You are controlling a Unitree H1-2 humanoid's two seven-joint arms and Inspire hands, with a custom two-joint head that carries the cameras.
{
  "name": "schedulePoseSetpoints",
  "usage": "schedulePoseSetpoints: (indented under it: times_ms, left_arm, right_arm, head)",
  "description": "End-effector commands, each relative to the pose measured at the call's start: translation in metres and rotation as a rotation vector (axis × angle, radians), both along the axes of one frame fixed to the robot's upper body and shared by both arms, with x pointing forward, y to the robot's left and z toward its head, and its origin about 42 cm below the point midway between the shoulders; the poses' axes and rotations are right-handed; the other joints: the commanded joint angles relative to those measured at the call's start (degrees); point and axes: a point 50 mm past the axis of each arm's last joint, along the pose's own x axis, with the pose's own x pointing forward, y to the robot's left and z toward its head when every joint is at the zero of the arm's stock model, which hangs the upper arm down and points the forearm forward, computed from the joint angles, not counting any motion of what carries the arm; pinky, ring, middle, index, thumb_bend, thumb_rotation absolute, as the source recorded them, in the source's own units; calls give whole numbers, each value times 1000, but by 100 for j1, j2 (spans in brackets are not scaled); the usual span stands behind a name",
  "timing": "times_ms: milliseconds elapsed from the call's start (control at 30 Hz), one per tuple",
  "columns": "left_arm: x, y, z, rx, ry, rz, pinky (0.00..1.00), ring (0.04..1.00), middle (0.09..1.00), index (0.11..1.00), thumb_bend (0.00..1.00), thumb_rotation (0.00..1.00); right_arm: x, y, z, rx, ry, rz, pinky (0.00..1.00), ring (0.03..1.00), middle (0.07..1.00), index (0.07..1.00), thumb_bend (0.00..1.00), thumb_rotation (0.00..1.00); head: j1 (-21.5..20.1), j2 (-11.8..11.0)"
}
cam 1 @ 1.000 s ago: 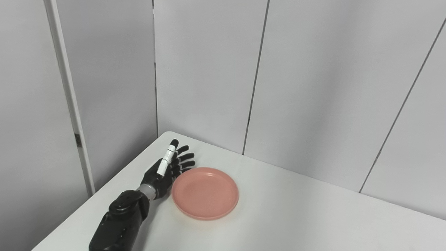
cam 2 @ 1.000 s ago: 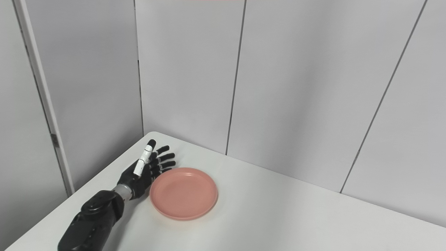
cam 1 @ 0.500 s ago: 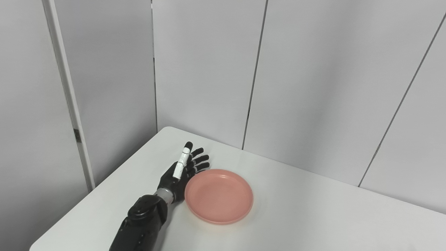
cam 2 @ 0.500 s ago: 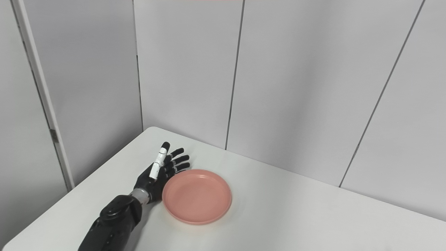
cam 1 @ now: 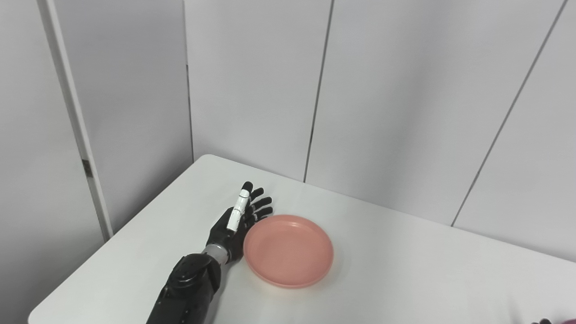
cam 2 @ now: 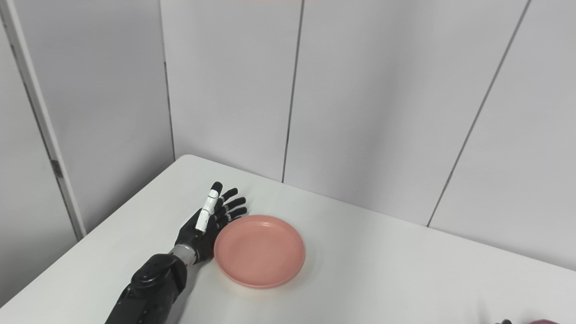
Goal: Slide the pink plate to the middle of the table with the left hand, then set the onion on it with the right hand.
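One black robotic left hand [cam 1: 235, 222], fingers spread flat and holding nothing, stood edge-on against the left rim of the round, shallow pink plastic plate [cam 1: 288, 250]. So the plate lay directly to that hand's right, toward the middle of the white table [cam 1: 405, 279], with nothing visible in its path. Beyond the plate, at the bottom right corner, a dark fingertip and a purplish sliver peeked in; whether that right hand was wide or closed couldn't be told.

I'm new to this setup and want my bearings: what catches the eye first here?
The pink plate, the one spot of colour, lies on the white table left of centre. The black left hand stands on edge against the plate's left rim, fingers spread. Grey wall panels close in behind.
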Motion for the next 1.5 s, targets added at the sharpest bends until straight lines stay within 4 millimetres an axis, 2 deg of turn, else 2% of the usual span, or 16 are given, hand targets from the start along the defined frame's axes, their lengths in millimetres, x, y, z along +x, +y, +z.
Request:
schedulePoseSetpoints:
  times_ms: [0,167,300,567,733,1000,1467]
  left_arm:
    - [1,-8,8,12,8,-20,919,887,886,913,807,923]
    - [-4,-13,15,0,17,-36,900,901,891,909,784,907]
    - [-10,-13,25,3,28,-76,894,885,880,893,773,895]
    - [-18,-22,31,61,20,-152,884,865,861,895,763,896]
    - [-19,-31,32,96,24,-230,872,854,850,879,792,877]
    - [-24,-40,40,73,12,-297,883,860,860,892,776,899]
    - [-35,-60,39,32,47,-319,898,876,872,910,776,915]
  right_arm:
    - [-18,6,-20,19,90,6,1000,961,982,998,694,1000]
    - [-21,9,-18,15,77,0,1000,918,939,958,691,1000]
    - [-21,16,-15,23,64,-2,986,898,919,928,712,1000]
    - [-14,32,-12,27,44,1,931,870,891,888,767,946]
    - [-16,38,-8,-5,45,-5,924,870,893,891,752,966]
    - [-16,50,-4,-2,39,-8,935,877,897,899,719,987]
    - [-14,61,0,16,64,-13,965,883,898,897,774,948]
  head:
    - [-78,56]
    - [-202,125]
    - [-599,306]
    - [-1085,467]
    - [-1214,520]
    - [-1467,585]
    - [-1615,616]
